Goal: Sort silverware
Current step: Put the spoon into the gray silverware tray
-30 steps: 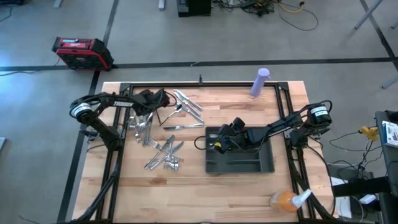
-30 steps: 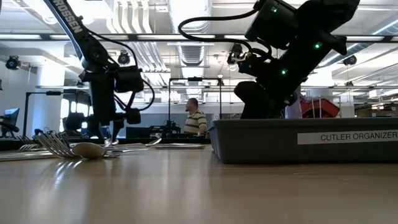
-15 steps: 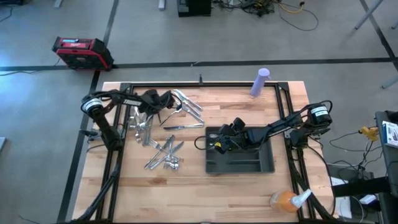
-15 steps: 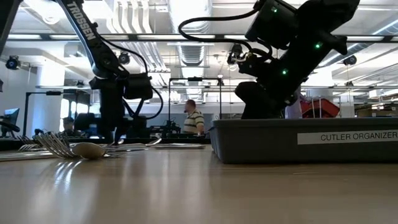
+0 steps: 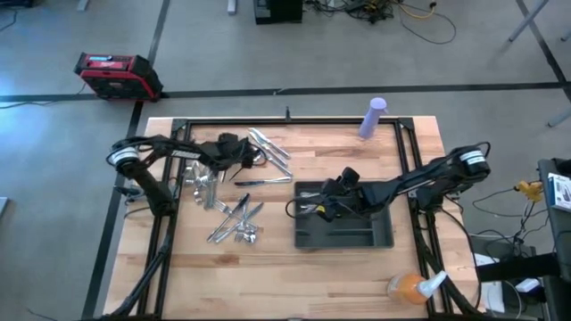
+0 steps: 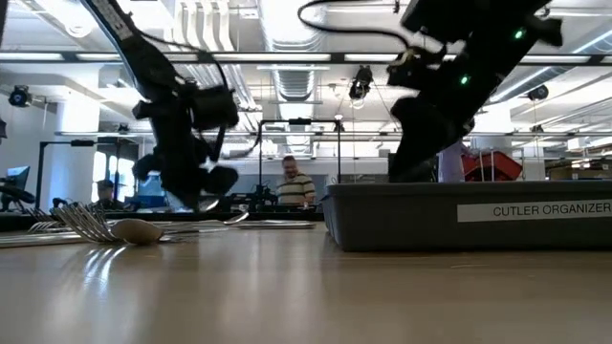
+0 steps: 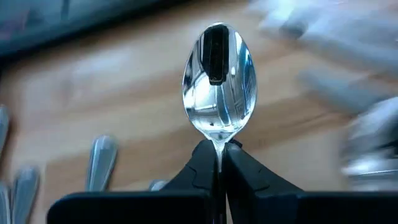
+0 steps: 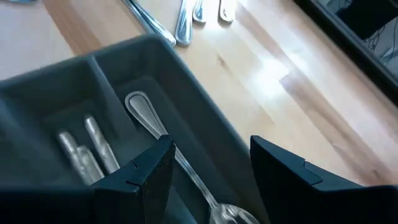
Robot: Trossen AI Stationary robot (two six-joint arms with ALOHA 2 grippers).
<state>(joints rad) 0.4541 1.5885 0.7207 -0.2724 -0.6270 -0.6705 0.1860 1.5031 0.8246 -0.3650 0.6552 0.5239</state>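
Left wrist view: left gripper (image 7: pixel 219 167) pinched on spoon (image 7: pixel 219 87) at frame centre; right wrist view: right gripper (image 8: pixel 208 165) fingers parted over tray (image 8: pixel 186 118).

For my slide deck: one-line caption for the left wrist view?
Left end effector shut on a shiny spoon, bowl held up over the wooden table and scattered silverware.

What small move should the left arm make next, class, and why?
Probably carry the spoon across to the tray. The left pincer is shut on the spoon's neck, lifted clear of the pile, while the right pincer hangs open over a spoon already lying in the tray.
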